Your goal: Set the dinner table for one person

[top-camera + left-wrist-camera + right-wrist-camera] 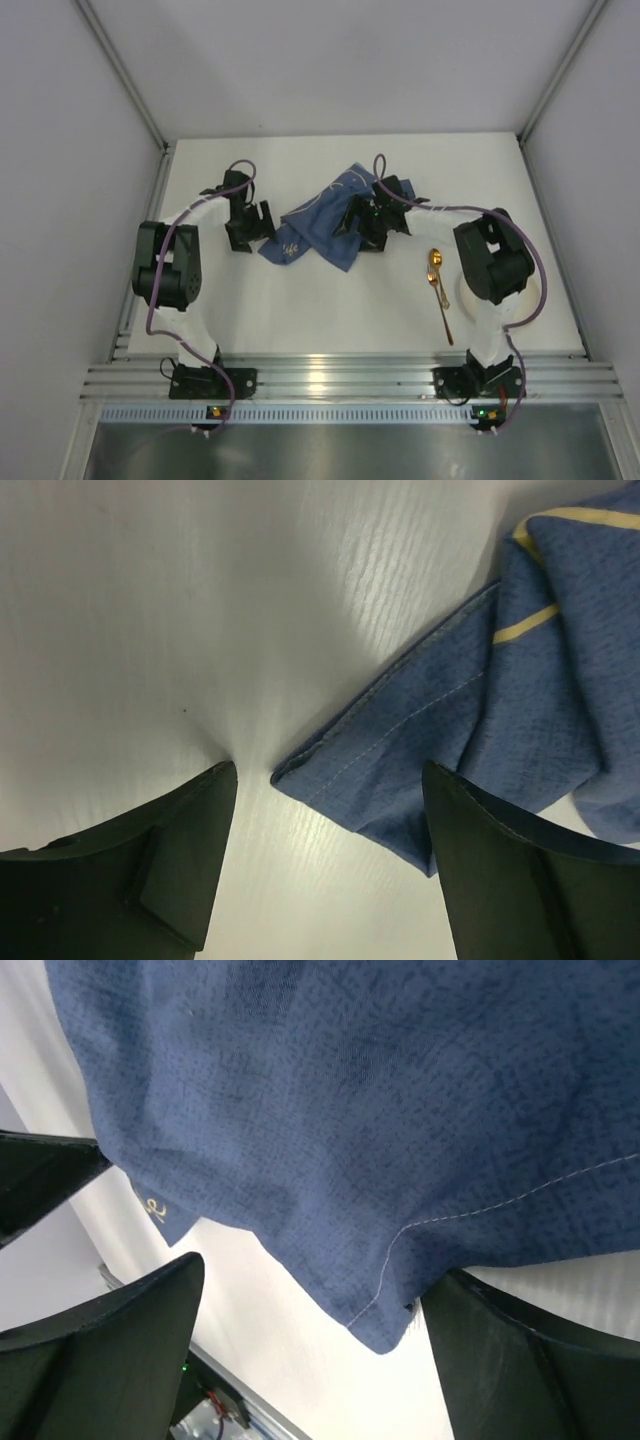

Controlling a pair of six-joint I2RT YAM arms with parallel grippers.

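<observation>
Ribbed rail [350,378] edges the white dinner table [330,315] under both arms. Blue cloth [310,228] lies crumpled mid-table between left gripper [252,228] and right gripper [365,225], each with jaws apart astride a cloth corner. Gold spoon [437,292] lies to the right, apart from the cloth.

The dinner table [300,310] looks matte white, the cloth [320,225] woven, the spoon [438,290] shiny metal.

Dinner table [330,310], crumpled blue cloth [315,225], gold spoon [441,299]
</observation>
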